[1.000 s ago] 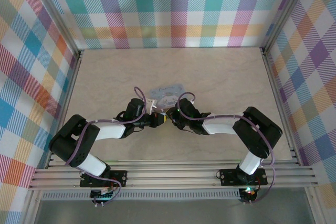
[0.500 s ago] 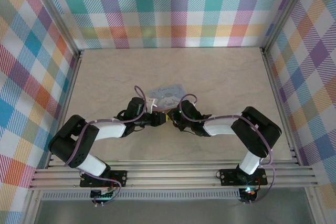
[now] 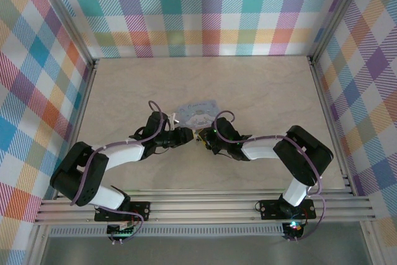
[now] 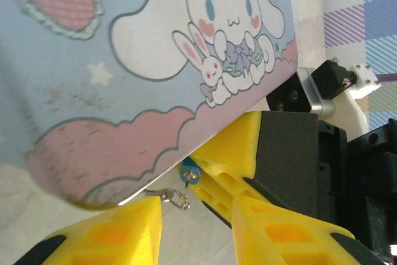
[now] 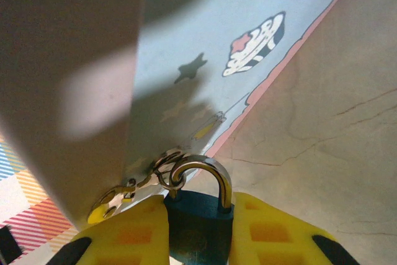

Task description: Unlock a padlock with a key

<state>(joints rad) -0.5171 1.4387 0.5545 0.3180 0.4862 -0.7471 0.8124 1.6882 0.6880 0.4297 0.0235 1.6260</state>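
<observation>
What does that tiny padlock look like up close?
The padlock has a dark teal body and a shiny silver metal shackle, arched and seemingly closed. It is pinched between the yellow fingers of the right hand, shackle pointing outward. Small metal rings loop through the shackle, beside the pale blue cartoon tin. Its keyhole is hidden.

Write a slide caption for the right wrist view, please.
Right gripper clamps the teal padlock, its shackle linked to small rings beside the cartoon tin.

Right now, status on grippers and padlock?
Right gripper shut on padlock. Left gripper open, facing it. Shackle looks closed, hooked through ring on tin.
</observation>
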